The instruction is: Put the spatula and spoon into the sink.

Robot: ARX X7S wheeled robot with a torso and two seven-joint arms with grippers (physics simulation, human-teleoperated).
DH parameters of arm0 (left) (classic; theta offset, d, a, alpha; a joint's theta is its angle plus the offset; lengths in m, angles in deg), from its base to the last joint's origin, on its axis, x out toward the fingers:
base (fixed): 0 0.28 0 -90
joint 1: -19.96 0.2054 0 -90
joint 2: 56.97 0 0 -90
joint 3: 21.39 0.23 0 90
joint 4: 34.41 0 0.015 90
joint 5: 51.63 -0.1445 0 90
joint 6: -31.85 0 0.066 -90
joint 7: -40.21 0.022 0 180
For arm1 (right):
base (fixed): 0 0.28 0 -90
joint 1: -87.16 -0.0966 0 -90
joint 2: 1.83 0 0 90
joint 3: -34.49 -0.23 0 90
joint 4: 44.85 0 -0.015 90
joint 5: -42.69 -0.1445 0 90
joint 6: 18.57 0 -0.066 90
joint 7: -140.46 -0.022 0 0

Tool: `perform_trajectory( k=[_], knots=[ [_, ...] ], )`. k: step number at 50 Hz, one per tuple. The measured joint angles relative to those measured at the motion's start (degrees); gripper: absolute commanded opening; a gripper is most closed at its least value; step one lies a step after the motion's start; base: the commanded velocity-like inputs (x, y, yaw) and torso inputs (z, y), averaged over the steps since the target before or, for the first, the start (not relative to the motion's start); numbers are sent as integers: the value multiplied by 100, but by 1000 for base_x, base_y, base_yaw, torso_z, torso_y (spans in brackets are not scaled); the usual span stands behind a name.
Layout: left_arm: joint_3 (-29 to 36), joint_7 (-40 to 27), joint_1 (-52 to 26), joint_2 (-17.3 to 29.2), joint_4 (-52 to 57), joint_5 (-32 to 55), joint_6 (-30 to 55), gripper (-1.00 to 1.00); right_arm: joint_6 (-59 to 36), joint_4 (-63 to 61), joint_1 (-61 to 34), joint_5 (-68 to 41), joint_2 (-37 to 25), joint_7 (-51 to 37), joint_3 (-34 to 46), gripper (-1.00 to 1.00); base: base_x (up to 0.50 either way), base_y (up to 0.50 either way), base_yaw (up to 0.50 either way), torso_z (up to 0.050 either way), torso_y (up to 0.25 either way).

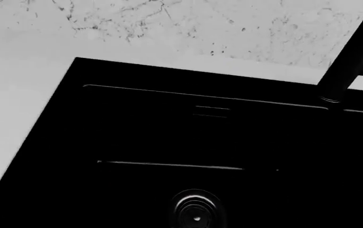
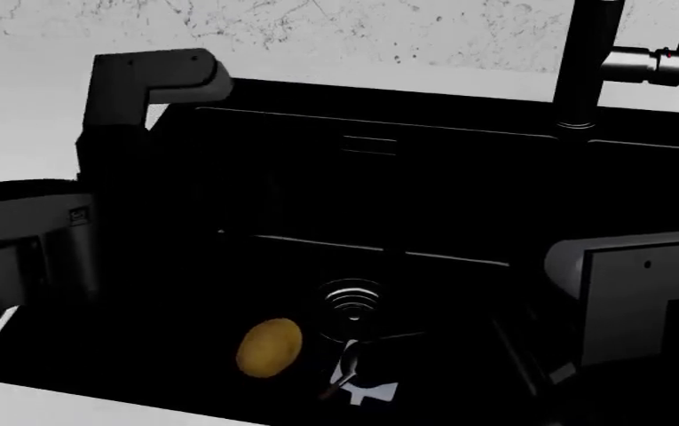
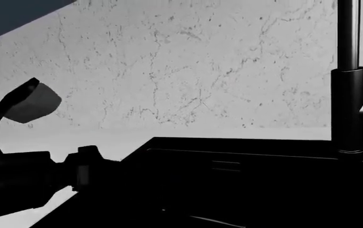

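Sink sits in pale counter below speckled wall; tool states unclear.

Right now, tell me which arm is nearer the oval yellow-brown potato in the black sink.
Left, as best the head view shows. The left arm stands over the basin's left side, above the potato; the right arm sits farther off, across the round metal drain.

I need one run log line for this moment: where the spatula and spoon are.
spatula: inside sink, near drain | spoon: faint, beside spatula | potato: in same basin | claws: not visible
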Motion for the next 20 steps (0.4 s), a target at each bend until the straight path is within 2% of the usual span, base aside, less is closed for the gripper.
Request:
perform_trajectory(
  k=[20],
  knots=[
    [-122,-1388,-55,1871,3039,-926,-602,100,17,-70,23,-65,-53,-73,-3,100,0,0,0,0,0]
  ],
)
